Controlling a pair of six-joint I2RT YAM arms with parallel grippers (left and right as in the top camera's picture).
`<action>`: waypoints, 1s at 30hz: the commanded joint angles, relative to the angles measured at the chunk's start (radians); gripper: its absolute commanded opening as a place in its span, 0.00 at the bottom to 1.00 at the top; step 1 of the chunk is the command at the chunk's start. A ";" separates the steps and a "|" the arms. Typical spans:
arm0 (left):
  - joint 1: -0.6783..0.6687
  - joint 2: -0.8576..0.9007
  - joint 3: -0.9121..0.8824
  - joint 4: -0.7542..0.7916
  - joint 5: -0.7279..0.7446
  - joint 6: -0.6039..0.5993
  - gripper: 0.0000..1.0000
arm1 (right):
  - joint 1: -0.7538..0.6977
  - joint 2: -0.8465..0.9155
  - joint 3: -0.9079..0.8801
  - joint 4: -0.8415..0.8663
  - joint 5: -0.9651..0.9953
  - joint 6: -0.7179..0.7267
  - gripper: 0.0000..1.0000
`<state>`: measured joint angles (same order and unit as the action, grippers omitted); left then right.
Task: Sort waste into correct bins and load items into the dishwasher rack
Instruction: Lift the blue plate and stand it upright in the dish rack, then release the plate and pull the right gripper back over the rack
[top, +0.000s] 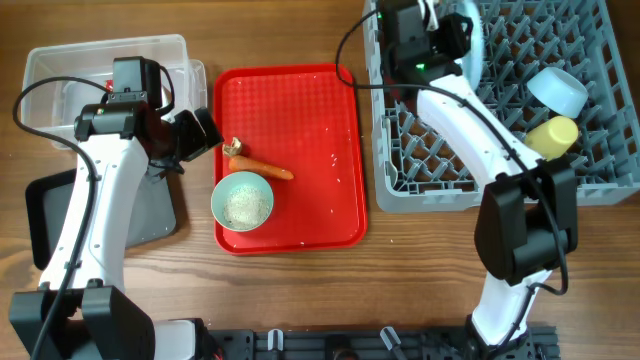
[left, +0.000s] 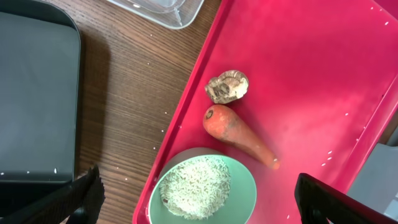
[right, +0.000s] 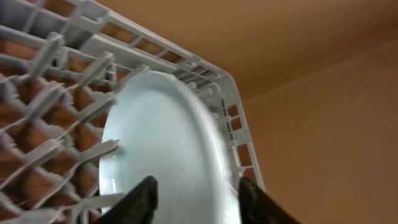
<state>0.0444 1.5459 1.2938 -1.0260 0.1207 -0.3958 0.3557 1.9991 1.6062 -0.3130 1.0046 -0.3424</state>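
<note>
Hovering wide open and empty, the left gripper (left: 198, 182) has the carrot (left: 239, 134), lying on the tray (left: 311, 74), just ahead of its fingers (left: 74, 199), long axis slanting across their gap (this arm is nearer). The right gripper (right: 196, 193) straddles the plate (right: 161, 137) upright in the rack (right: 74, 43); grip unclear.

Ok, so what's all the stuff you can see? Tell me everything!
red tray: one, red, middle of table
green bowl: one, pale green, on red tray
rice: one heap, white, in green bowl
carrot: one, orange, on red tray
food lump: one, brownish, beside carrot
clear tub: one, see-through, far left
black tray: one, black, left
rack: one, grey, right
plate: one, pale blue, upright in rack
blue bowl: one, pale blue, in rack
cup: one, yellow, in rack
left gripper: open, above red tray
right gripper: opening around plate
</note>
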 joint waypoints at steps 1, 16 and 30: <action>0.003 -0.016 0.008 0.000 0.009 -0.009 1.00 | 0.003 0.003 -0.005 -0.057 -0.032 0.087 0.55; 0.003 -0.016 0.008 0.000 0.009 -0.009 1.00 | 0.008 -0.110 -0.005 -0.307 -1.295 0.280 0.70; 0.002 -0.016 0.008 0.000 0.024 -0.009 1.00 | 0.038 -0.112 -0.005 -0.431 -1.335 0.345 0.72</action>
<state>0.0444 1.5459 1.2938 -1.0256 0.1223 -0.3958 0.3943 1.9106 1.6047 -0.7238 -0.3119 -0.0177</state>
